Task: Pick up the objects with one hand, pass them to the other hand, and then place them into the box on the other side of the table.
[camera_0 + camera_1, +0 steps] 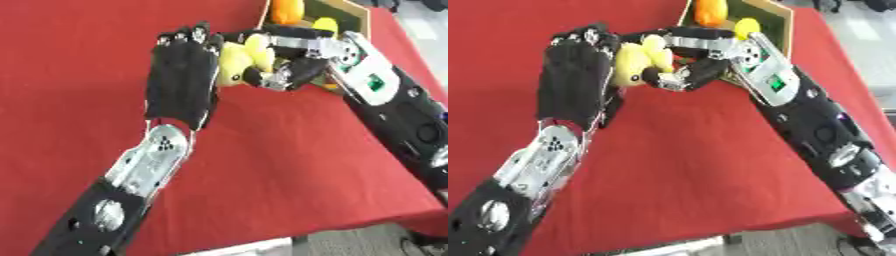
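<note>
A soft yellow toy [633, 62], lumpy in shape with a small dark mark on its lower side, is held up above the red tabletop [289, 165], caught between the two hands near the far middle of the scene. The right hand [293, 62] has its fingers [280, 80] curled round the toy from the right and from below, with the upper fingers reaching over its top, so the toy sits inside that grasp. The left hand [182, 80] stands upright just to the left of the toy, its black back turned to the camera and its fingers [188, 37] bent over at the knuckles, away from the camera; the toy touches its palm side, but whether that hand's thumb closes on the toy is hidden behind the hand. Beyond the right fingers, at the far edge of the tabletop, lies a box [783, 27] with a tan cardboard rim and a dark green inside. In it, behind the right hand, sit an orange object [710, 12] and a smaller yellow object [747, 26], both partly hidden by the hand and the rim. The left forearm runs from the lower left corner up to the hand, silver at the wrist; the right forearm comes in from the lower right, black with a white and silver panel near the wrist.
</note>
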Controlling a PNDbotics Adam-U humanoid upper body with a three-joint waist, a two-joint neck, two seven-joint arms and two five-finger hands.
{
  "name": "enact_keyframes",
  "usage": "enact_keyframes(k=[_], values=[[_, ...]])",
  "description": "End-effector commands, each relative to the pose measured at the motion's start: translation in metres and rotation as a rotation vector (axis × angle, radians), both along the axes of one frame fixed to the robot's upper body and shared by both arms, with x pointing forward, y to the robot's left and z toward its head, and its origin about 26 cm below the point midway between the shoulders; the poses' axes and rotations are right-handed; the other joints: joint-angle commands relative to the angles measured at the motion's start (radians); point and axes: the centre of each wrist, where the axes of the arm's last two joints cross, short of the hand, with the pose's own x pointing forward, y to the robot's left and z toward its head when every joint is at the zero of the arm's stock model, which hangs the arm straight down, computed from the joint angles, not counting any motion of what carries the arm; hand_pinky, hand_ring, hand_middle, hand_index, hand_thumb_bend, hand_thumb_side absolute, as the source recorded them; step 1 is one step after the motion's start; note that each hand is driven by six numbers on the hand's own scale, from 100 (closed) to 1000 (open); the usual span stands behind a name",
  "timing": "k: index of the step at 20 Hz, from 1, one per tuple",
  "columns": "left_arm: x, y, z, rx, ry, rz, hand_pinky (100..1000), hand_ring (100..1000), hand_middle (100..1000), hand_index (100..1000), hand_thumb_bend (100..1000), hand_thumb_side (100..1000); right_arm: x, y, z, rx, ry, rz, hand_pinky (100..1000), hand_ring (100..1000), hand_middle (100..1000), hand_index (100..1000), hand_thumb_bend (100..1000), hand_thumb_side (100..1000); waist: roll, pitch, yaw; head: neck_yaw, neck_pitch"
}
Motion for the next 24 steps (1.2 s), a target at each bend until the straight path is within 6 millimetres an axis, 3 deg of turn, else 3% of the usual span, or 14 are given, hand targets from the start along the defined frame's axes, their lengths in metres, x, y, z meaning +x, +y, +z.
enact_keyframes(k=[1, 7, 15, 18, 24], values=[[-0.015, -0.016, 0.021, -0.043, -0.055, -0.067, 364, 391, 401, 560, 100, 100, -0.003, 0.004, 0.002, -0.171, -0.11, 0.17, 956, 1000, 576, 824, 100, 598, 0.002, -0.015, -0.002, -0.003, -0.001], [-0.015, -0.015, 0.021, -0.047, -0.052, -0.066, 363, 391, 405, 561, 100, 100, -0.001, 0.001, -0.001, -0.16, -0.078, 0.148, 903, 1000, 424, 673, 100, 414, 0.003, -0.014, -0.002, -0.005, -0.001], [-0.015, -0.015, 0.02, -0.049, -0.05, -0.068, 362, 390, 405, 561, 100, 100, -0.003, 0.0, 0.004, -0.115, -0.014, 0.13, 851, 1000, 334, 578, 100, 259, 0.003, -0.014, -0.001, -0.011, 0.0], [-0.015, -0.016, 0.019, -0.047, -0.053, -0.068, 363, 391, 406, 561, 100, 100, -0.004, 0.0, 0.005, -0.103, 0.014, 0.117, 831, 1000, 275, 505, 100, 115, 0.004, -0.013, -0.002, -0.012, 0.006], [-0.015, -0.016, 0.018, -0.044, -0.053, -0.071, 363, 391, 406, 562, 100, 100, -0.007, 0.0, 0.009, -0.065, 0.081, 0.101, 814, 1000, 217, 430, 100, 129, 0.005, -0.011, -0.003, -0.014, 0.001]])
